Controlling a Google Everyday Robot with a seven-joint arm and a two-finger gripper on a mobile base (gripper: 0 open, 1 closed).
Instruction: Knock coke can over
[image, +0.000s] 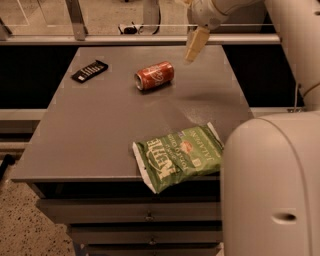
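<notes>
The coke can (154, 75) is red with white script and lies on its side on the grey table (100, 130), towards the back middle, its silver top facing left. My gripper (195, 46) hangs from the arm at the top of the view, to the right of the can and raised above the table. It is apart from the can. Its pale fingers (196, 40) are wide open, and they hold nothing.
A green chip bag (177, 157) lies at the table's front edge, partly overhanging. A black remote-like device (89, 70) lies at the back left. My arm's large white body (270, 185) fills the right foreground. Drawers (147, 217) sit under the table.
</notes>
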